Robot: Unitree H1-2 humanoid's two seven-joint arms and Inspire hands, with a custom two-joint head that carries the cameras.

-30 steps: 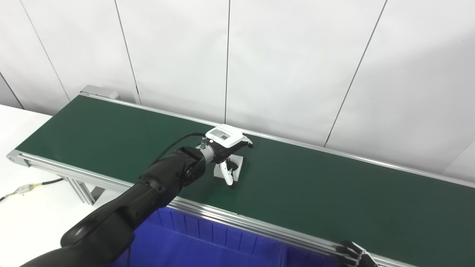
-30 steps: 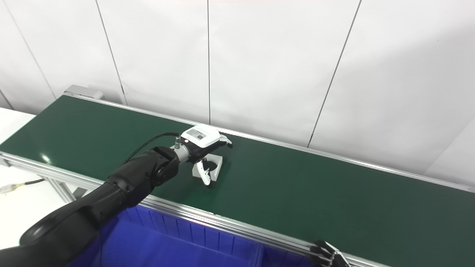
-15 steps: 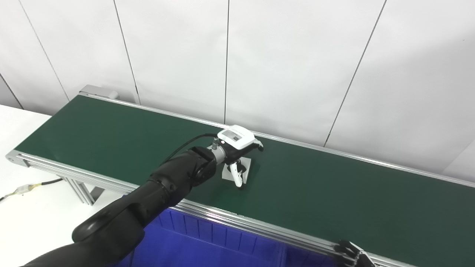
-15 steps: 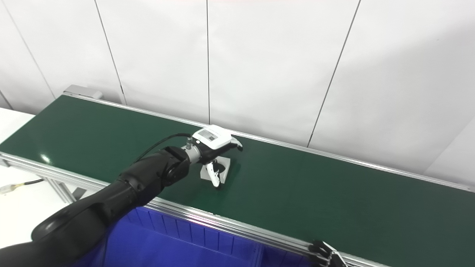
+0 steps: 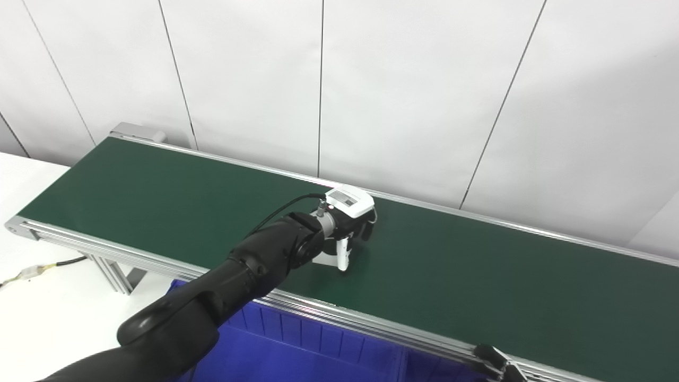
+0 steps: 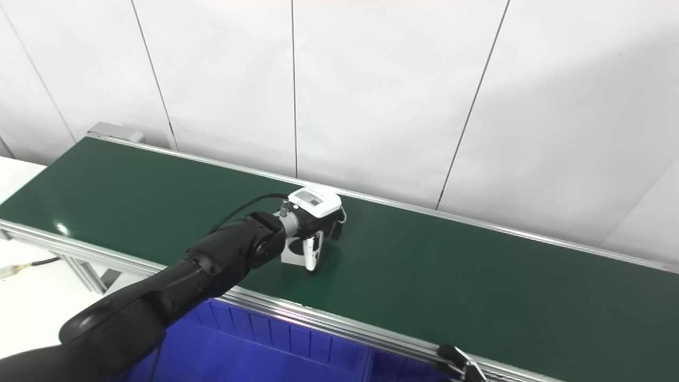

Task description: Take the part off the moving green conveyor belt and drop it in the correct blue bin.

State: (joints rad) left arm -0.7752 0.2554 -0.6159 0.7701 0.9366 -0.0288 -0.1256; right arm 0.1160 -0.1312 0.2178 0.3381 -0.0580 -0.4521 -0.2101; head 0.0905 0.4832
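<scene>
One part (image 6: 295,253), white, flat-based, on the green conveyor belt (image 6: 477,276), near the belt's middle and toward its near rail; largely covered by the left hand (image 6: 318,223). Left hand: white back plate uppermost, fingers curled down over the part, a white thumb (image 5: 342,254) pointing down at the part's right edge and touching the belt or just above it; whether the fingers actually pinch the part cannot be told. Left arm: black, reaching in from the lower left across the near rail, a black cable looping at the wrist. Right hand (image 5: 498,362): only dark fingertips at the bottom edge, by the near rail; spread or pressed together cannot be told. Blue bin (image 5: 297,350): below the near rail, open-topped, ribbed wall. White tabletop (image 5: 37,297): left of the belt, carrying a cable (image 5: 32,271). White panelled wall (image 5: 424,95) behind.
</scene>
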